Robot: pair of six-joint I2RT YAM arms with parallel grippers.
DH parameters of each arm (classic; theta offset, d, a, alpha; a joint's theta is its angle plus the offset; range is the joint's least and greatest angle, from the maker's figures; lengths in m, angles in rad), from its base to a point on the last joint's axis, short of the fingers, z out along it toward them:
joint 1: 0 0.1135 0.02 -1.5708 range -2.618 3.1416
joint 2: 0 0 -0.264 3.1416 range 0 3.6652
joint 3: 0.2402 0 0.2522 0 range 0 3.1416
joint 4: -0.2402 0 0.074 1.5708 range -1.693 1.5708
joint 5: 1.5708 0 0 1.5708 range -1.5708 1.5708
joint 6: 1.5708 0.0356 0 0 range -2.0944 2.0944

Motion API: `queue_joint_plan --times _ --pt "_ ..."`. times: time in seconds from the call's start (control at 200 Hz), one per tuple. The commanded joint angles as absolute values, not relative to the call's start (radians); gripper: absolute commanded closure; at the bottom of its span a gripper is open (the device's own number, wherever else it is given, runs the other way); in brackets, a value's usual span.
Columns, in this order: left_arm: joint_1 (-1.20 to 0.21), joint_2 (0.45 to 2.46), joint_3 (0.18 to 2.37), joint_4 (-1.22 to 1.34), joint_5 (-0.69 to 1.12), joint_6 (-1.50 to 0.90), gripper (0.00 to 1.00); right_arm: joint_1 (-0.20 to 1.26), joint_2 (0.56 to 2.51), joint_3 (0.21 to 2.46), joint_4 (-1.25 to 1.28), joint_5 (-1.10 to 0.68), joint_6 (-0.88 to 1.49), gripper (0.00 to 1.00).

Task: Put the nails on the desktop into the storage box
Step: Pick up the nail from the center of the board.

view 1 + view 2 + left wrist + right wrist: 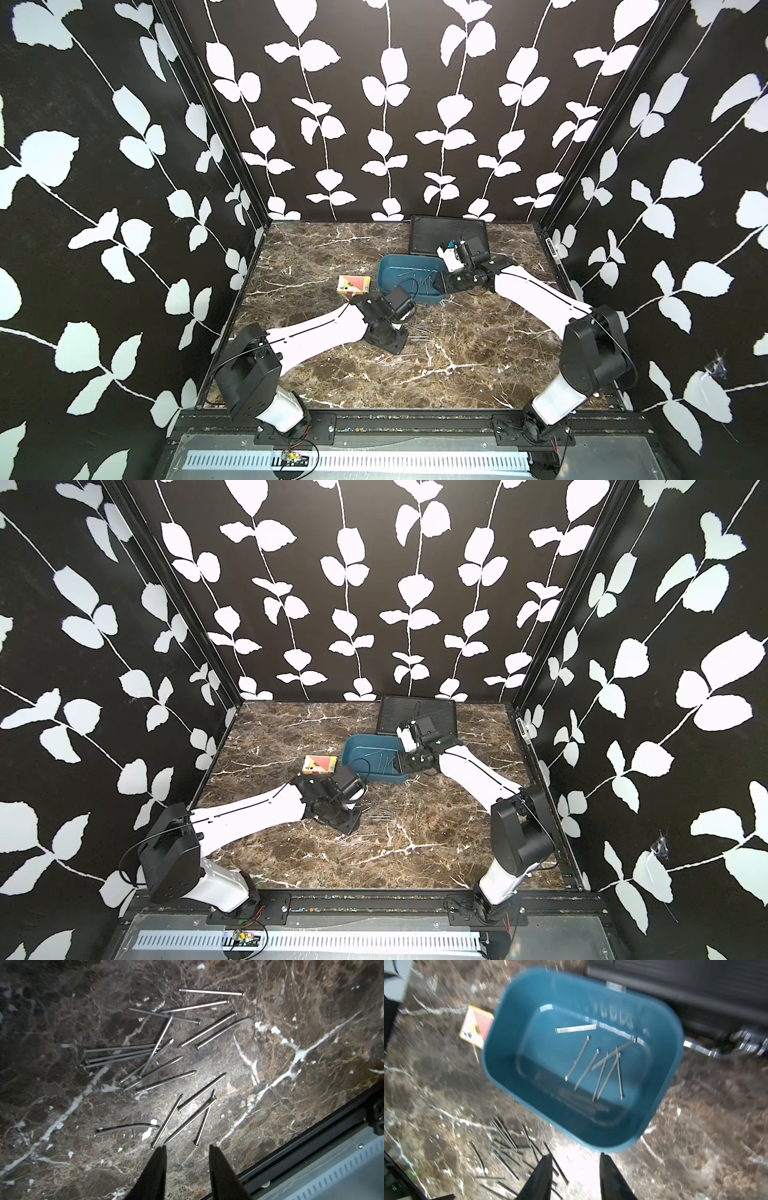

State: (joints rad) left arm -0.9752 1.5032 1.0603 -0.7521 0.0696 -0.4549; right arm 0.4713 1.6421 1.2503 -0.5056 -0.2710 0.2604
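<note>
Several nails (166, 1081) lie scattered and crossing on the brown marble desktop (270, 1105), just ahead of my left gripper (187, 1146). It points down at them, open, with nothing between its fingers. In both top views the pile (419, 337) (376, 812) shows as faint lines beside the left wrist. The teal storage box (384, 266) (508, 1022) holds several nails (602, 1068). My right gripper (576, 1155) hangs open and empty at the box's right end, in a blurred view. The same loose nails (508, 1147) on the desktop show beside that gripper.
A black ribbed case (432, 235) (695, 985) stands right behind the box. An orange-white card box (353, 284) (477, 1026) lies left of it. The table's black front rail (311, 1157) runs close to the left gripper.
</note>
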Motion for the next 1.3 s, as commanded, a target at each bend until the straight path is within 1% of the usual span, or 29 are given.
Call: queue_joint_plan --times 0.0,0.115,0.205,0.43,0.735,1.29 --pt "-1.039 1.497 1.035 -0.747 0.064 -0.522 0.64 0.472 1.583 1.199 -0.479 -0.288 0.248 0.60" --pt "-1.099 1.514 1.025 -0.734 0.051 -0.564 0.64 0.472 1.554 1.165 -0.463 -0.306 0.267 0.58" --pt "-1.140 1.533 1.021 -0.719 0.042 -0.588 0.64 0.472 1.534 1.136 -0.448 -0.310 0.284 0.55" --pt "-1.203 1.590 0.988 -0.662 0.024 -0.625 0.63 0.472 1.496 1.096 -0.444 -0.310 0.294 0.54" --pt "-1.207 1.604 1.003 -0.696 -0.094 -0.653 0.63 0.472 1.494 1.093 -0.437 -0.329 0.313 0.53" --pt "-1.201 1.700 1.024 -0.702 -0.089 -0.598 0.62 0.472 1.503 1.090 -0.437 -0.326 0.319 0.53"
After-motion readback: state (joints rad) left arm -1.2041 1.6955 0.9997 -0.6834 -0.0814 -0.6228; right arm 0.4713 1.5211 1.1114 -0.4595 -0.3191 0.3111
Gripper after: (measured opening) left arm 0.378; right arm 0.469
